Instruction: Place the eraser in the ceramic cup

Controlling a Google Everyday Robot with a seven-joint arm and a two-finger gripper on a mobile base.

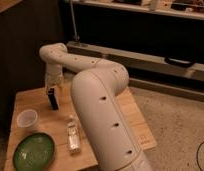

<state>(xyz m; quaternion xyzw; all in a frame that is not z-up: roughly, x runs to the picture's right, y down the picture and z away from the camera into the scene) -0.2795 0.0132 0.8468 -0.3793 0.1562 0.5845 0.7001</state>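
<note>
We see the gripper [51,90] left of centre in the frame, hanging from the wrist of the white arm [100,112] and pointing down over the back part of the wooden table [134,122]. Whether it is clenched or released we cannot tell.

At the far left the cup [27,119] sits upright on the table, whitish and empty as far as we can see into it. Below it, in the lower left corner, lies the green plate [34,151], just beside the cup and much wider than it.

Next to the right we find the eraser [54,100], a slim black block standing on end directly under the gripper, its top end meeting the gripper's tip. Whether its lower end touches the table we cannot say. It is above and to the right of the cup, apart from it and not in it.

Further right, below the eraser, is the clear bottle [72,136], near the plate's right edge. The arm's thick link fills the centre and lower middle of the frame, hiding much of the table. At the right is speckled floor [177,130].
</note>
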